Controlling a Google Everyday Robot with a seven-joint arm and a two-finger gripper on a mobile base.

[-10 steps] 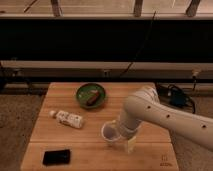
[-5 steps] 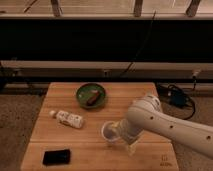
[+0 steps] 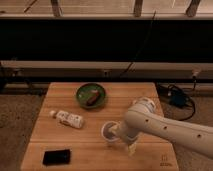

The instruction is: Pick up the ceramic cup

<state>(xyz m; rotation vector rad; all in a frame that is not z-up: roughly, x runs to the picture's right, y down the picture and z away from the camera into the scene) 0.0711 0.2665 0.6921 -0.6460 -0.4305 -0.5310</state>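
Gripper: the gripper [image 3: 125, 140] sits at the end of the arm [image 3: 165, 127], low over the table [image 3: 60, 95] and above the right side of the cup [image 3: 108, 132]. Its two fingers show on either side of the wrist, so it is open and does not grip the cup.
Cup: a small white ceramic cup, round and without a handle, upright on the table. Its right edge is hidden by the wrist.
Arm: smooth pale shell with thick rounded links. It comes in from the right of the cup and bends at a rounded joint behind and right of it.
Table: light wooden slab with visible grain, rectangular.
Bowl: the green bowl [image 3: 91, 94] is round and glossy, behind the cup and slightly left, well apart, with something brown inside.
Bottle: the white bottle [image 3: 69, 119] lies on its side left of the cup, near it.
Black object: a flat dark rectangle [image 3: 56, 157], in front of the cup and to its left.
Change: since half a second ago the arm has dropped slightly. The cup, bottle, bowl and black object lie where they were.
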